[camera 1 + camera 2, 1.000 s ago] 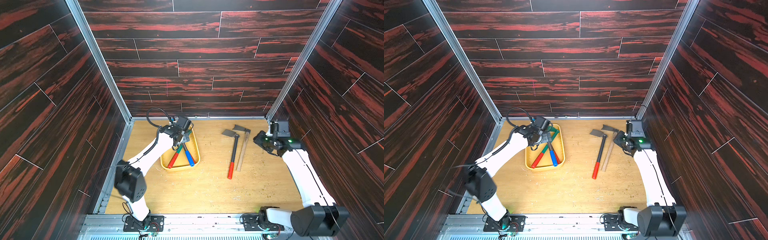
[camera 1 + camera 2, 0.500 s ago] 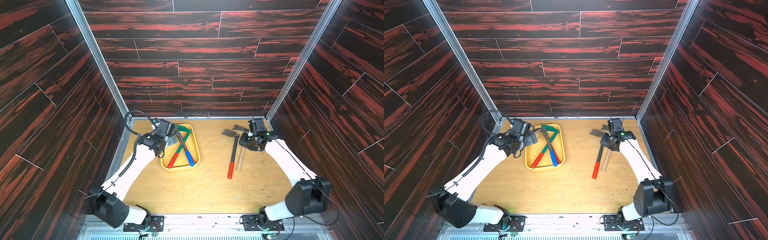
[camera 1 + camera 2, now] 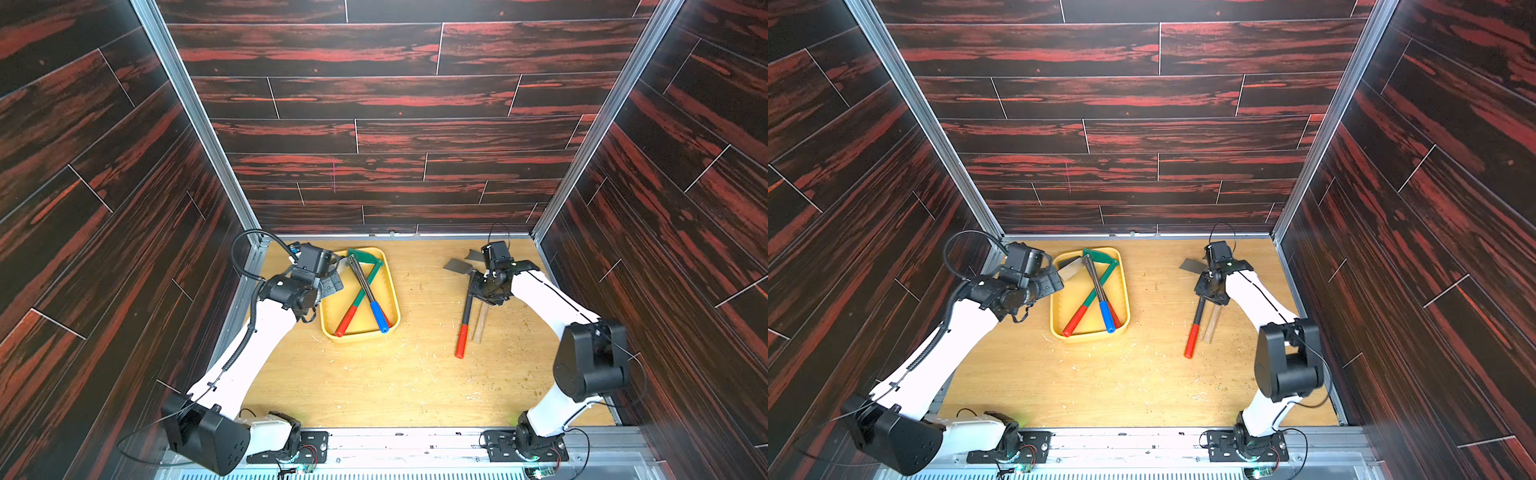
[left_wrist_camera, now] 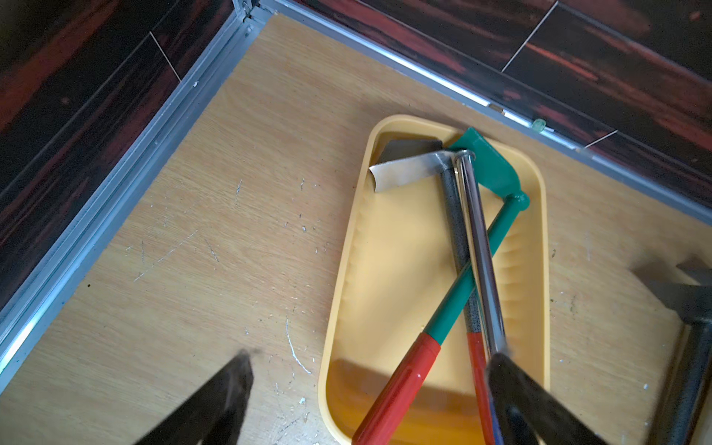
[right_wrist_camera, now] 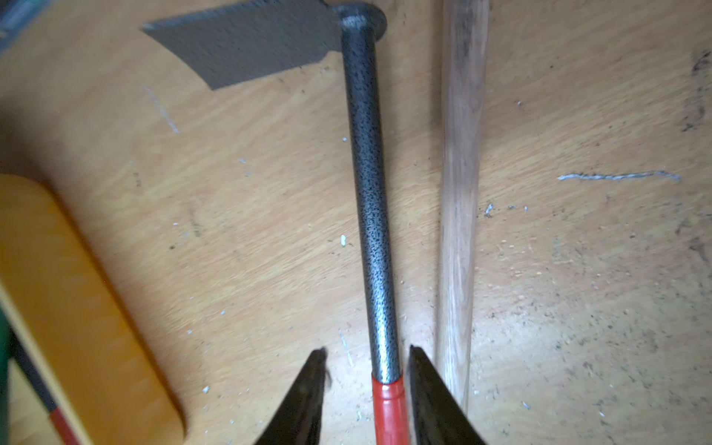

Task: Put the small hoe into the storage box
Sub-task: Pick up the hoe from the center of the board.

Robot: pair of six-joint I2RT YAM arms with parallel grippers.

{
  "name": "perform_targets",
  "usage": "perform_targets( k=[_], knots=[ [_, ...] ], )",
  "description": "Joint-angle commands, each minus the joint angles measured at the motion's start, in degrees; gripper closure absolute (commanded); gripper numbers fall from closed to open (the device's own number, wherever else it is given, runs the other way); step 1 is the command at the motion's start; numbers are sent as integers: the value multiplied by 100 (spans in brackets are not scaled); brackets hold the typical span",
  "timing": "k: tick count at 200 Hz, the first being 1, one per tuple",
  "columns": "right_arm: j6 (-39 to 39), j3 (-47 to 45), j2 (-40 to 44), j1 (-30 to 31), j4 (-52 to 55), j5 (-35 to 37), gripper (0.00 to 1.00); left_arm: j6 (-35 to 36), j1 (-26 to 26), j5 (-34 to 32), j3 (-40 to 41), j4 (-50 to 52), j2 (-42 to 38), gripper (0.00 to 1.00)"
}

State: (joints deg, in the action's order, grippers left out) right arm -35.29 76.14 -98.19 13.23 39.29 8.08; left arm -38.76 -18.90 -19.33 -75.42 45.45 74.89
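The right gripper (image 5: 366,352) comes down above the small hoe (image 5: 370,192) with narrow jaws, not clamped; the hoe lies on the table (image 3: 374,374), apart from the storage box (image 3: 336,309). The left gripper (image 4: 370,358) hangs wide and empty

The box (image 3: 358,337) lay on the left half of the table (image 3: 374,386), close to the back wall, with three hoes (image 3: 365,292) crossed in it (heads at the back end). Well to its right, the left hoe (image 3: 462,336) and right hoe (image 3: 481,324) lay side by side on the table, heads also rearward. The left gripper (image 4: 370,356) hung over the box's left rim; the right gripper (image 5: 366,350) hung above the left hoe's shaft.
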Motion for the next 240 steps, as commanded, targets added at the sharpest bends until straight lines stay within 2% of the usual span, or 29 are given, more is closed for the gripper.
perform_targets(
  k=[1,53,240],
  knots=[
    [19,13,-200,39,-93,45,61,78,104,80,87,151,-178,2],
    [45,-81,-616,48,-277,-23,61,31,154,141,150,77,-124,2],
    [117,33,-1245,41,-468,-61,62,43,150,120,205,74,-116,2]
  ],
)
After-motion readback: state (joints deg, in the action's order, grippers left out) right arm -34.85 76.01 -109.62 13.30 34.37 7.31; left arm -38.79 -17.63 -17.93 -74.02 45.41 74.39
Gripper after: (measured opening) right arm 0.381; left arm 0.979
